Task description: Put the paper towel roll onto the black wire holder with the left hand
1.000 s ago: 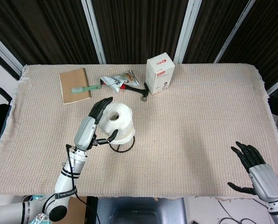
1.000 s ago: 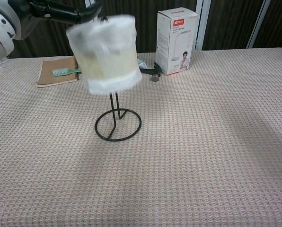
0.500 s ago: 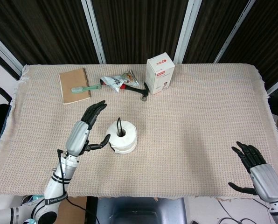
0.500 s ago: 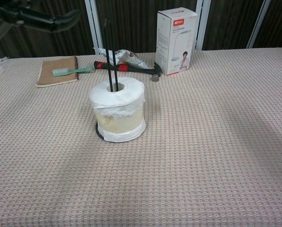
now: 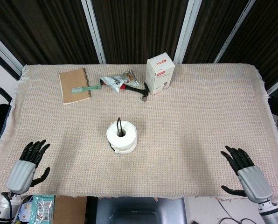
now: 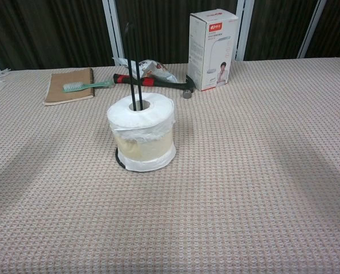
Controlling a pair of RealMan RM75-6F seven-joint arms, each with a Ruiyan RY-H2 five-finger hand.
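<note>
The white paper towel roll [image 5: 121, 136] [image 6: 141, 132] sits upright on the black wire holder [image 6: 131, 63], whose post [image 5: 118, 124] sticks up through the roll's core. The holder's base ring shows under the roll at the left. My left hand [image 5: 26, 165] is at the table's near left edge, well away from the roll, fingers spread and holding nothing. My right hand [image 5: 245, 174] is held above the near right edge, fingers spread and empty. Neither hand shows in the chest view.
At the back lie a brown notebook [image 5: 74, 86] with a green brush [image 5: 84, 88] on it, a foil packet [image 5: 117, 80], a hammer [image 5: 134, 88] and a white box [image 5: 159, 73] standing upright. A woven cloth [image 5: 199, 116] covers the table.
The left hand let go of the roll, which dropped down the holder's post to the base. The hand then drew back to the near left edge. The right hand shifted slightly.
</note>
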